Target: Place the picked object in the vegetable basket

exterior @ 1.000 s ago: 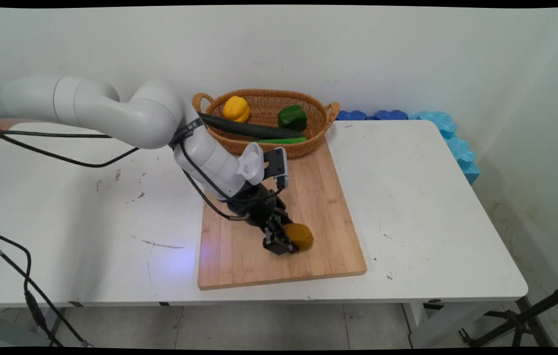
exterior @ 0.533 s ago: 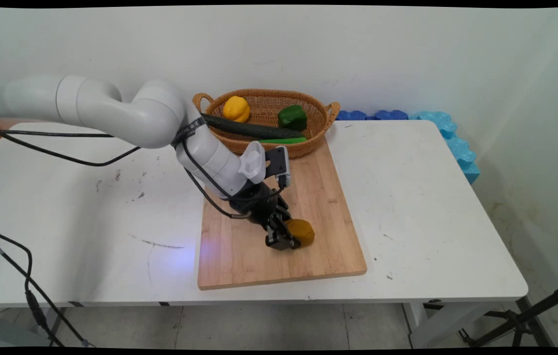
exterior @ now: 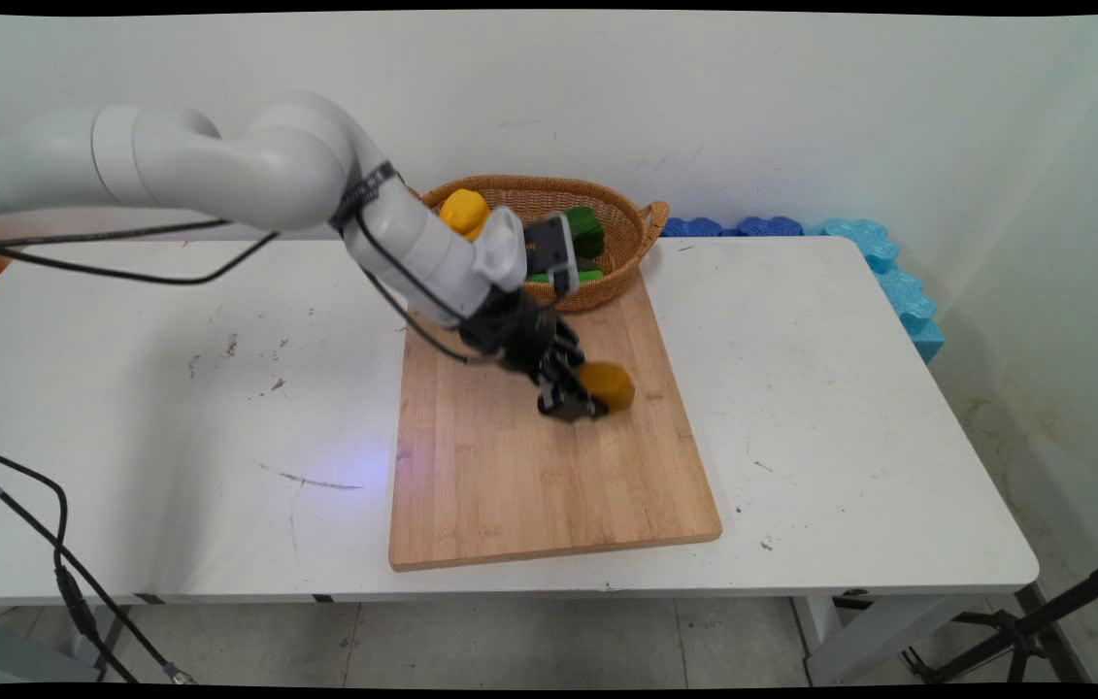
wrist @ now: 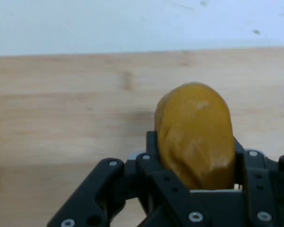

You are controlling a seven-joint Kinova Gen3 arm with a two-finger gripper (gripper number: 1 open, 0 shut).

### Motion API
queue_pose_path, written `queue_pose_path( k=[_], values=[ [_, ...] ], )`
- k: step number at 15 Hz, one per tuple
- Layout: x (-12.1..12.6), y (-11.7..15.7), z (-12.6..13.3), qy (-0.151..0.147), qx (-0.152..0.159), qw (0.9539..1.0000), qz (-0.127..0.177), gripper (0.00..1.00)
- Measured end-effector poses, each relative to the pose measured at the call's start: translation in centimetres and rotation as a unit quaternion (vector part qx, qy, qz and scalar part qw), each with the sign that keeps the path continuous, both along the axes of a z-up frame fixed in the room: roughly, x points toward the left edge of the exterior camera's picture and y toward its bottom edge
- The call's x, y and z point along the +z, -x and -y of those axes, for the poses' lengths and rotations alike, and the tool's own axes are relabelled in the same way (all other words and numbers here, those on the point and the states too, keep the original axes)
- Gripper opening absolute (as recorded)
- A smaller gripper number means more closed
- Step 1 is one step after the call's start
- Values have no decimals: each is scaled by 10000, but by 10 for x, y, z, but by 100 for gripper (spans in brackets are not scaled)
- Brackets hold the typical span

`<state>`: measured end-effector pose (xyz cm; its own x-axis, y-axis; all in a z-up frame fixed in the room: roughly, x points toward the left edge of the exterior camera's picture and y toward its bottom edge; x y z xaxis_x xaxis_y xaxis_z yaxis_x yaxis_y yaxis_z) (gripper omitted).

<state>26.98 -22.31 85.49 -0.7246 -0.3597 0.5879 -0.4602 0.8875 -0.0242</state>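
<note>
Main view, counter (exterior: 830, 408) seen from above its near side. Hand (exterior: 580, 396) closed on a brownish-yellow potato (exterior: 608, 385), held clear above the wooden cutting board (exterior: 529, 485); potato projecting from the hand toward 3 o'clock, fingers clamped on its 9 o'clock end. Board lying lengthwise on the counter, its far edge touching the wicker basket (exterior: 621, 218) at 12 o'clock. In the basket: yellow pepper (exterior: 461, 209) at the 9 o'clock side, green pepper (exterior: 589, 225) toward 3 o'clock, partly hidden by the wrist, and a strip of a green vegetable (exterior: 568, 277) along the near rim, kind not discernible. Blue foam pieces (exterior: 859, 248) along the wall and the counter's far edge at 2 o'clock. Black cables (exterior: 121, 272) hanging from the arm across the counter's 9 o'clock side.

Hand view, looking along the hand (wrist: 194, 175). Potato (wrist: 195, 137) held upright between the two fingers, its rounded top pointing to 12 o'clock, its lower part seated against the black linkage at 6 o'clock. Behind it, the board (wrist: 61, 113) filling the middle band, with a strip of white counter (wrist: 109, 23) across 12 o'clock.
</note>
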Motion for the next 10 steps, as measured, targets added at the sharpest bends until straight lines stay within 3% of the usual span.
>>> queue_pose_path(
  k=[10],
  values=[
    [46, -51, 69, 633, 665, 9958, -43, 0]
  ],
)
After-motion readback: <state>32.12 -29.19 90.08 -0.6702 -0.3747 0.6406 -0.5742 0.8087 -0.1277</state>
